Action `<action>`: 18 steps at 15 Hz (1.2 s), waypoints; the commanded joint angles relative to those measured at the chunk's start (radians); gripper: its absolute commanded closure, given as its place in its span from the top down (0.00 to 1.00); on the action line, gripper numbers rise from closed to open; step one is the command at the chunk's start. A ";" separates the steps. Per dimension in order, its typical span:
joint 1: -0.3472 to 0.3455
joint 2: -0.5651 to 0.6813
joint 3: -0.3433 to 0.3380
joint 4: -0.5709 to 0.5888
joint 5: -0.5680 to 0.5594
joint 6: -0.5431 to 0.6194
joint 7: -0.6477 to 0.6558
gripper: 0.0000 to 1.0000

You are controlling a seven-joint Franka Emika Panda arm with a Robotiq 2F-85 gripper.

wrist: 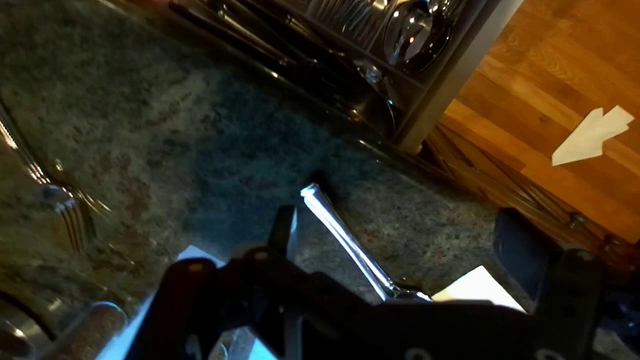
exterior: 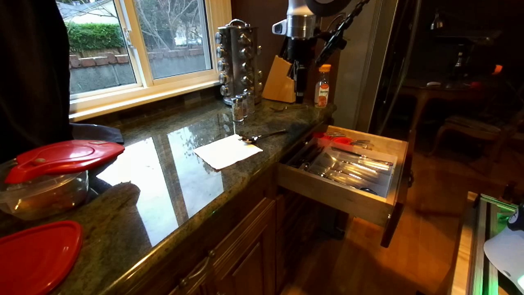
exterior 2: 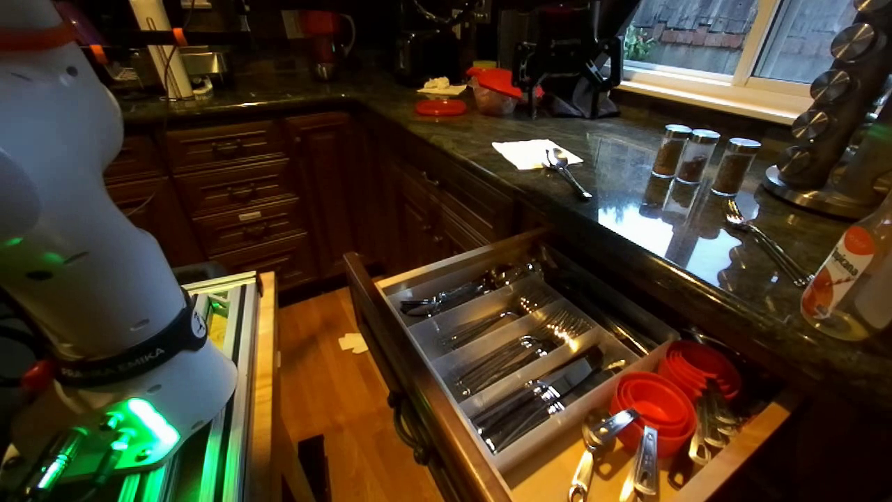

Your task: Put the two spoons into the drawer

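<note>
Fingers (wrist: 522, 250) wide, nothing held; spoon (wrist: 349, 240) shows between them. Bowl (exterior 2: 557, 159) on napkin (exterior 2: 521, 155), probably sparing tabletop (wrist: 125, 130); handle (exterior 2: 578, 185) off napkin, likely easier grasp. Drawer (exterior: 335, 196) open below, presumably for drop-in. Second spoon not made out.

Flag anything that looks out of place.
A white scrap, possibly paper, lies on the wooden floor near the open drawer, as if dropped. The red lid atop the clear bowl looks askew, overhanging one side.

The spoon (wrist: 346, 240) is silver; the drawer (exterior: 335, 196) pale-sided and brown-fronted; the countertop (wrist: 125, 105) mottled dark green; the napkin (exterior: 225, 153) white.
</note>
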 commanded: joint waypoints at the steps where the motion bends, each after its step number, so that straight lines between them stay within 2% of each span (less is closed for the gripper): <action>1: 0.008 0.125 0.022 0.094 0.012 0.021 -0.174 1.00; 9: -0.014 0.338 0.083 0.256 0.022 0.042 -0.580 1.00; 15: -0.030 0.435 0.110 0.339 0.016 0.035 -0.898 1.00; 18: -0.032 0.462 0.110 0.356 0.026 0.036 -0.995 1.00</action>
